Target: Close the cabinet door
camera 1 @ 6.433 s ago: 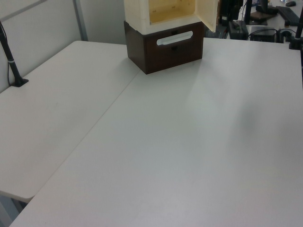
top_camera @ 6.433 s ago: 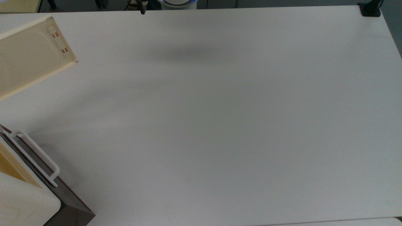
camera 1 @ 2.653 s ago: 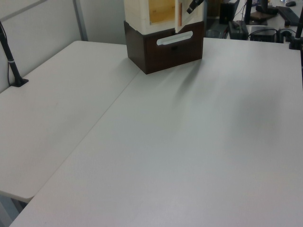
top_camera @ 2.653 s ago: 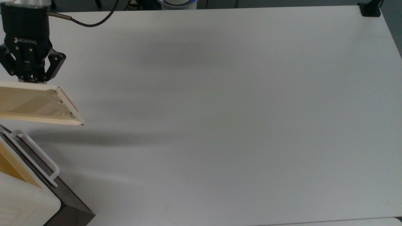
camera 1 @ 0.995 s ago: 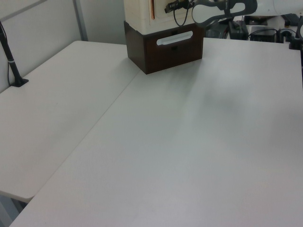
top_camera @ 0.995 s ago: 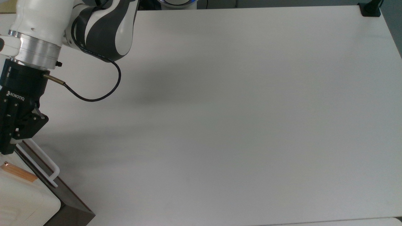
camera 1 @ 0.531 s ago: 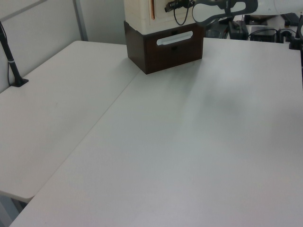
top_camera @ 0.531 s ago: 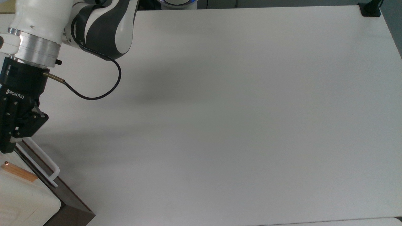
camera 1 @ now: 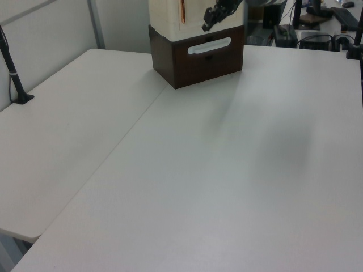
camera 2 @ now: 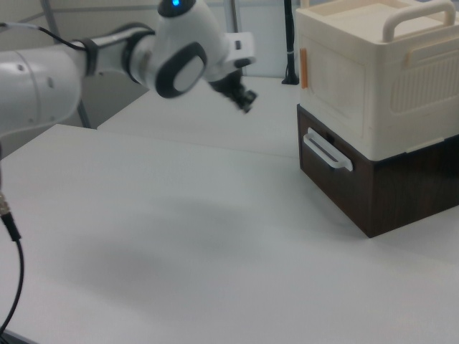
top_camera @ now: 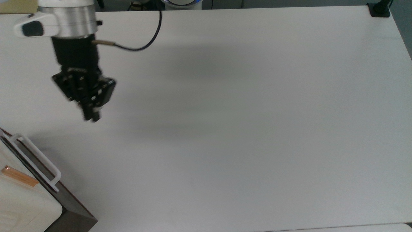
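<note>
We take the cabinet [camera 2: 373,93] as our landmark. In the top view, going from left to right, we see first the cabinet door [top_camera: 14,190], which lies flush against the cream body of the cabinet, with its copper-brown handle [top_camera: 18,176] facing outward. Just below the door there is the white rail [top_camera: 35,158] on the dark brown base [top_camera: 74,209]. Further up the picture than the cabinet and well apart from it, the gripper [top_camera: 91,117] hangs over the table [top_camera: 244,106] and holds nothing. It is blurred, but we can tell that its fingers are nearly together.

We judge that the door is already shut and that the step in hand is to clear away from the cabinet. To do it well, we should move away from the door front and stay clear of the handle and the rail, so that nothing pulls the door open again.

We can read no brand, label or writing in these views.
</note>
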Robot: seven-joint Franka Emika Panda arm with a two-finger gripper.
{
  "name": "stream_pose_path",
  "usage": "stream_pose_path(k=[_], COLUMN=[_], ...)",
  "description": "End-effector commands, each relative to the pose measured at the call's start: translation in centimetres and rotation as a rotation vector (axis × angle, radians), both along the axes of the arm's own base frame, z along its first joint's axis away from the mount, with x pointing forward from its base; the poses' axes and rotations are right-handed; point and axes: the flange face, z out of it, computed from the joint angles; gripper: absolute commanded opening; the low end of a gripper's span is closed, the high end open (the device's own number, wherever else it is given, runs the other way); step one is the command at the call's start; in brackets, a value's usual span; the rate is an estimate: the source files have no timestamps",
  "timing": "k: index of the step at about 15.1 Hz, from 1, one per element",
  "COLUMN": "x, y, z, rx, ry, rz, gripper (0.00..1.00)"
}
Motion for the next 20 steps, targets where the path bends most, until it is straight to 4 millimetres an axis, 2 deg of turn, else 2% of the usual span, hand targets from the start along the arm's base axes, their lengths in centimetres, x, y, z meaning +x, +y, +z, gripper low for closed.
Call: stream_pose_path(k=[1,2,3,4,7,9,12,15,20], x=[-6.2,-7.5,-8.8,-10.1,-13.6,-14.7,-14.8,-14.4,-14.2], y=[5.0,6.8,8.0,8.3,9.0,9.2,8.5,8.6,8.3], z=[1.0,1.5,2.1,2.3,3.4,3.5,4.0,4.5,4.4], rx=[0.037,0.010,0.001,0.008,0.023,0.030,0.030,0.027,0.027], ry=[0.340,0.419,0.483,0.534,0.578,0.622,0.616,0.604,0.604], rz=[0.094,0.104,0.096,0.086,0.121,0.132,0.127,0.127,0.118], gripper=[0.40,0.60,0.95,1.00,1.00,1.00,1.00,1.00,1.00])
